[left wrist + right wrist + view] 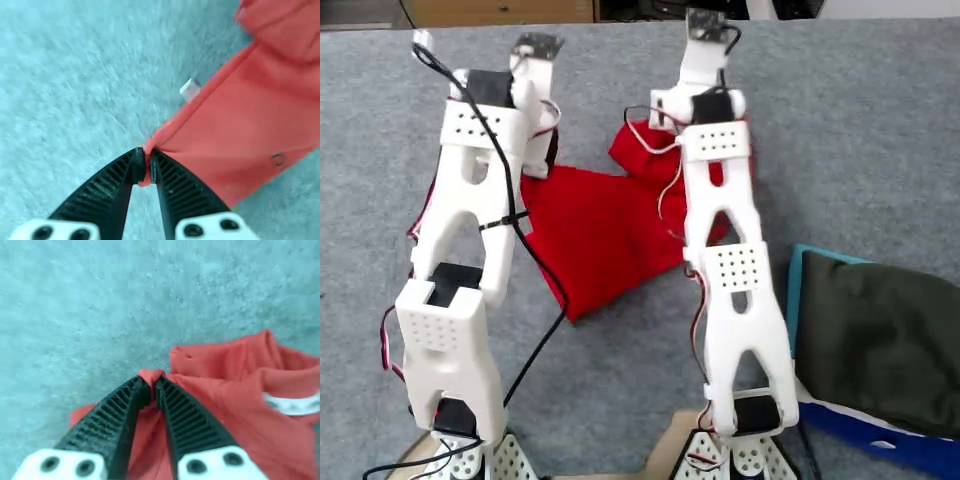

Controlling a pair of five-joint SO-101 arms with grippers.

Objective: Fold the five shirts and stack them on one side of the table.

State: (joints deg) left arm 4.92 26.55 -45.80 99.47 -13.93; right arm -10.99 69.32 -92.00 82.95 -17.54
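Taking the high view as a clock face with the arm bases at 6 o'clock, the pile of folded shirts lies at 4 o'clock, at the table's (870, 120) edge. A dark green shirt (880, 340) is on top, a teal layer (798, 272) peeks out beneath it on the 9 o'clock side, and a white strip (840, 408) and a blue layer (885, 445) show below toward 6 o'clock. The red shirt (600, 235) lies near the centre of the grey felt, well apart from that pile. It is spread in a rough, uneven patch between the two arms, with a corner pointing toward 6 o'clock and bunched, wrinkled cloth toward 12 o'clock under the right arm (730, 250). The left arm (470, 230) stretches along the shirt's 9 o'clock side. In the left wrist view the left gripper (144, 167) has its black ribbed fingers (112, 187) pressed together on a pinch of the red shirt's (250, 125) hem, and a small white tag (190, 89) juts from that edge. In the right wrist view the right gripper (152, 385) is likewise clamped on a raised fold of the red shirt (240, 390), near the collar, where a white neck label (295, 402) shows inside the opening.
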